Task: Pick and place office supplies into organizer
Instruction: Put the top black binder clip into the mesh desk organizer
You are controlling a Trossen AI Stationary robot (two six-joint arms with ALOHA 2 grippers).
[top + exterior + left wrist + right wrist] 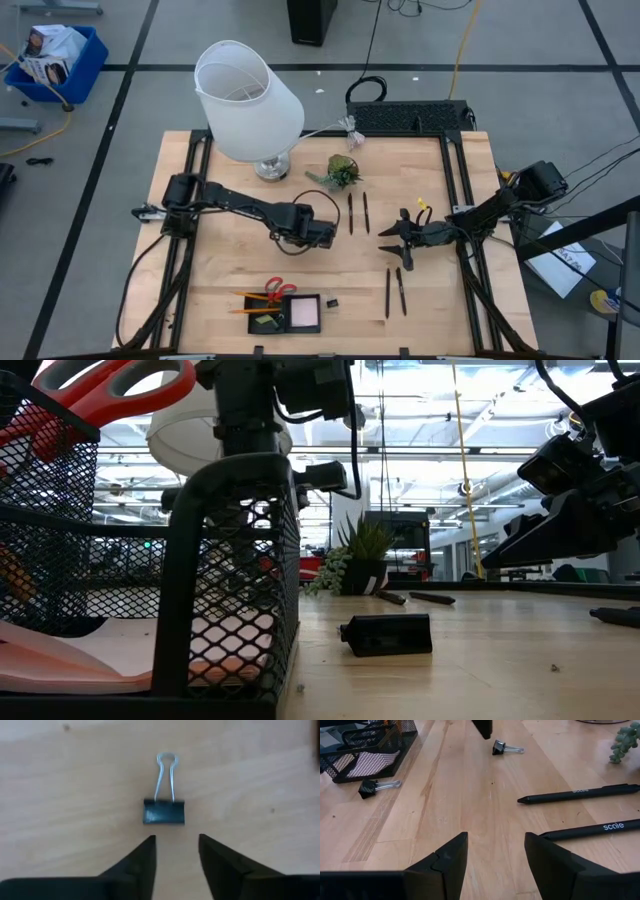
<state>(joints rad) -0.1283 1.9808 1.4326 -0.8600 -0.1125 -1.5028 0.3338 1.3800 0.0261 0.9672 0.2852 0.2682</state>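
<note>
A black binder clip (164,812) lies flat on the wooden table, its wire handles (166,770) pointing away from my left gripper (175,845). That gripper hangs open just above it, near the table's middle (320,232), and touches nothing. A second clip (332,302) lies beside the black mesh organizer (285,312), which holds red scissors (272,290), orange pencils and a pink pad (304,313). Two black pens (358,213) lie beside the left gripper, two more (395,292) near the front. My right gripper (400,240) rests open and low on the right.
A white lamp (245,100) stands at the far left, a small green plant (342,172) behind the pens, and a black box (410,118) at the far edge. Bare wood lies between the left gripper and the organizer.
</note>
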